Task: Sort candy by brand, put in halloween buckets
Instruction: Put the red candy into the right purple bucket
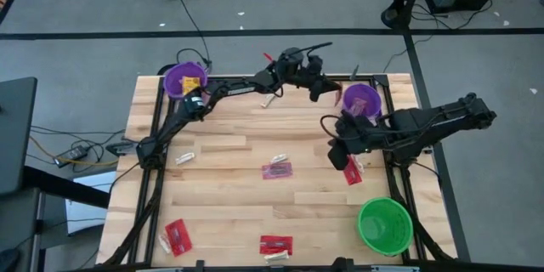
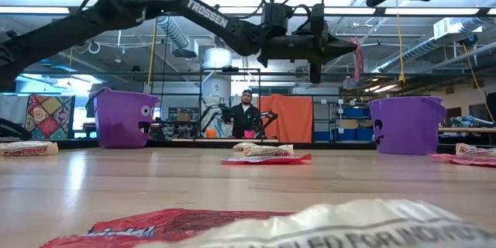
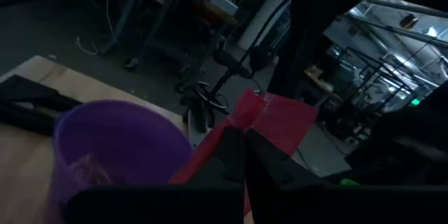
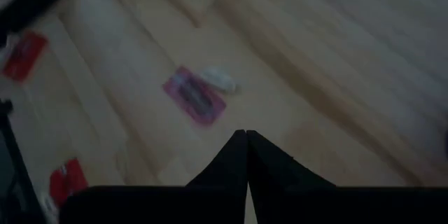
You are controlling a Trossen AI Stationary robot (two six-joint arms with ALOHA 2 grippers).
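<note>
Readable text on the arm and wrappers

The low view shows "TROSSEN" in white capitals along the dark arm (image 2: 205, 13). The cream wrapper (image 2: 372, 225) nearest the camera carries partly cut capitals ending in "LED FOR INDIVIDUAL". Print on the other wrappers is too small to read.
</note>
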